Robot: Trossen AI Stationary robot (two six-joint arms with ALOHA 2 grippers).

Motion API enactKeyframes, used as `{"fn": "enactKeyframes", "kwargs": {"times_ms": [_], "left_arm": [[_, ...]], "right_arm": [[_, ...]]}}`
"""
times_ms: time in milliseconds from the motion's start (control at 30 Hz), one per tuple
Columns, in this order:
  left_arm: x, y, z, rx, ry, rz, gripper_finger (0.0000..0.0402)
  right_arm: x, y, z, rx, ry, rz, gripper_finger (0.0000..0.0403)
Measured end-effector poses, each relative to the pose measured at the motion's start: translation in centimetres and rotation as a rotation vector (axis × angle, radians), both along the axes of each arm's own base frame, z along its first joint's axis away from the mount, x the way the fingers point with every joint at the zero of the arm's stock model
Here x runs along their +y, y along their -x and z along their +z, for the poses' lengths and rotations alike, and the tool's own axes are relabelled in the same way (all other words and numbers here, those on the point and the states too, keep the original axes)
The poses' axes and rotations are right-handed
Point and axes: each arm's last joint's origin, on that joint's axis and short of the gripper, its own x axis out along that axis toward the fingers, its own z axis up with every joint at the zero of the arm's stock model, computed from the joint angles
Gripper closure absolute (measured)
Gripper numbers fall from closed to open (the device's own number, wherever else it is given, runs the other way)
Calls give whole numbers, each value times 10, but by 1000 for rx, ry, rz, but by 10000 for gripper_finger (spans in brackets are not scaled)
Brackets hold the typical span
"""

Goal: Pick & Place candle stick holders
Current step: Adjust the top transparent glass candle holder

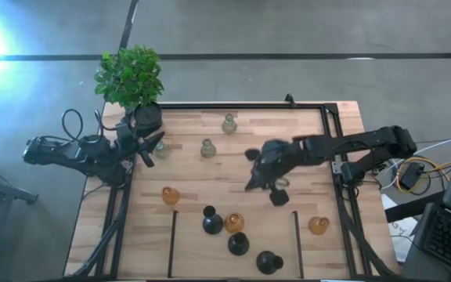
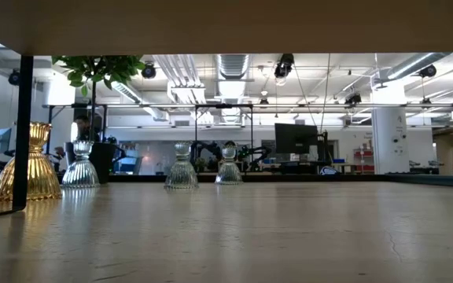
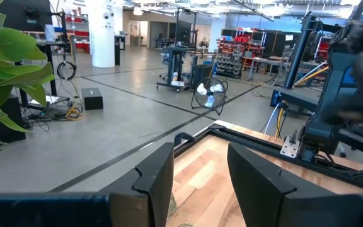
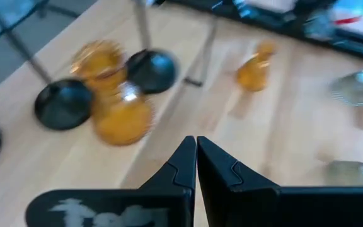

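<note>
A: Where is the right pincer (image 1: 258,174)?
B: Over the middle of the worktop (image 1: 304,149), fingers pressed together, empty.
A: And the left pincer (image 1: 153,147)?
B: At nine o'clock by the worktop's edge, beside the black pot (image 1: 147,117), jaws part open, high above a pale green-grey holder (image 1: 163,150); they do not touch it.
A: The other candle stick holders?
B: Two pale ones (image 1: 229,123) toward twelve, amber ones (image 1: 170,196) and black ones (image 1: 212,223) clustered toward six.

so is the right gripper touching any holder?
Apart. The right wrist view shows the right gripper with shut fingers and nothing between them, wood separating it from the amber holder.
</note>
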Motion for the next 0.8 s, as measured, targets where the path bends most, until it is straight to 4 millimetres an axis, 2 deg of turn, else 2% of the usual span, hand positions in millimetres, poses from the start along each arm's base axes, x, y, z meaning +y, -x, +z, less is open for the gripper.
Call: {"fn": "enactKeyframes", "kwargs": {"times_ms": [133,233,400,533,600,667,733,800], "left_arm": [[0,0,0,0,0,0,248],[0,0,0,0,0,0,248],[0,0,0,0,0,0,248],[0,0,0,0,0,0,248],[0,0,0,0,0,0,248],[0,0,0,0,0,0,248],[0,0,0,0,0,0,248],[0,0,0,0,0,0,248]], "right_arm": [[-28,-2,10,-87,-30,-93,395],[-59,-12,9,-160,-99,-145,395],[-121,-24,-8,-185,-223,-238,395],[-153,-34,-22,-185,-308,-347,395],[-158,-40,-32,-131,-397,-380,395],[-154,-41,-39,-64,-455,-347,395],[-138,-35,-35,-18,-444,-272,395],[-119,-18,-25,48,-410,-180,395]]}}
